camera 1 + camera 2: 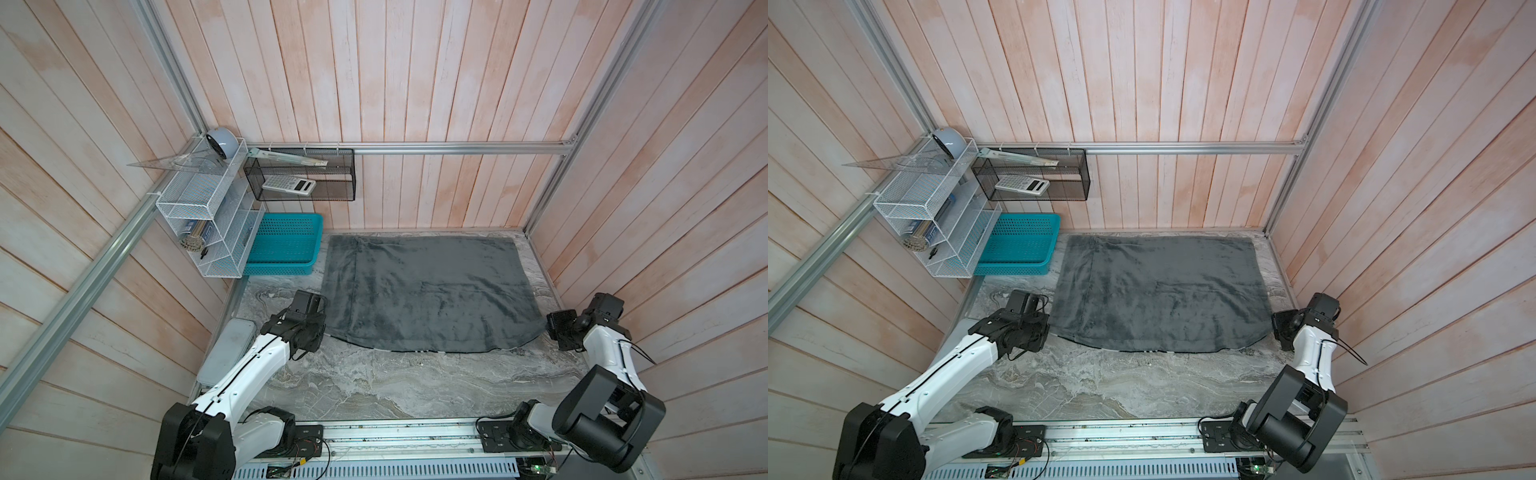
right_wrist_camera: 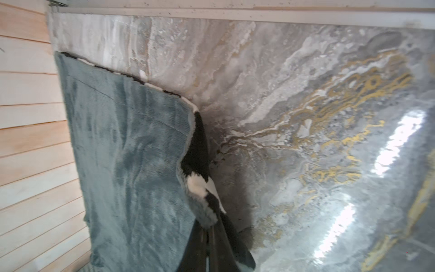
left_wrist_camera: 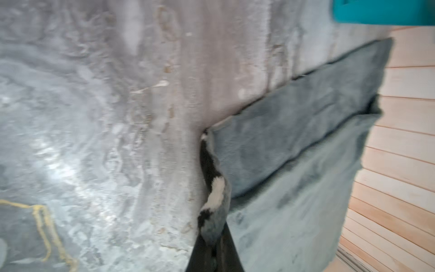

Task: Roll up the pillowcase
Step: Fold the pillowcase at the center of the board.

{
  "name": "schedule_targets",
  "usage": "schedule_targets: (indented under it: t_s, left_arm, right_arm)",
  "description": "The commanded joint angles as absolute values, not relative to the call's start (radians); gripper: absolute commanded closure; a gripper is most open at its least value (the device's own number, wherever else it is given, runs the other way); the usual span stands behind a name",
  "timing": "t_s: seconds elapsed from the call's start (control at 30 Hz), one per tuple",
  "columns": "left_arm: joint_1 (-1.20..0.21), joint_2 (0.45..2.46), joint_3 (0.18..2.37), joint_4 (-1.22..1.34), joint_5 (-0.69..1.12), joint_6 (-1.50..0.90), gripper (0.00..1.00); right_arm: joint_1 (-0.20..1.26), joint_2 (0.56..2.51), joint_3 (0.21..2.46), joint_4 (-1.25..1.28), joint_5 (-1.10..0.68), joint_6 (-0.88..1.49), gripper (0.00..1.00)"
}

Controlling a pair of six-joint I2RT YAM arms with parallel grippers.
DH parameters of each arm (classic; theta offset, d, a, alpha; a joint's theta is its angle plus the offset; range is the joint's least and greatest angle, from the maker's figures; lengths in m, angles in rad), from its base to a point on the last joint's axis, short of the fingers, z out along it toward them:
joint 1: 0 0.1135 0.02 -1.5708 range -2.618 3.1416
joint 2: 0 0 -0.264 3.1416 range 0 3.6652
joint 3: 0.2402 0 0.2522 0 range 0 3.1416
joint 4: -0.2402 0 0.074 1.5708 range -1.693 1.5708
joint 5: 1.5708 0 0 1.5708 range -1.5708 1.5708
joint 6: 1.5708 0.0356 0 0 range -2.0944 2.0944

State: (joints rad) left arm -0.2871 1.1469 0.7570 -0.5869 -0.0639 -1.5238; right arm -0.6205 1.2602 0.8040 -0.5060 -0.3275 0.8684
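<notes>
Left claw: clamped, we note, on the near left corner of the pillowcase. Right claw: pinched onto its near right corner. We list the pillowcase as spread grey face up on the marble table, zebra underside showing at both gripped corners, teal basket just beside its far left corner.
</notes>
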Motion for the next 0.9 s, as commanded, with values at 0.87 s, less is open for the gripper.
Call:
schedule_targets:
  t_s: [0.87]
  left_arm:
    - [-0.337, 0.994, 0.988, -0.586, -0.219, -1.377, 1.00]
  right_arm:
    - [-0.629, 1.066, 0.959, -0.424, -0.442, 1.124, 1.00]
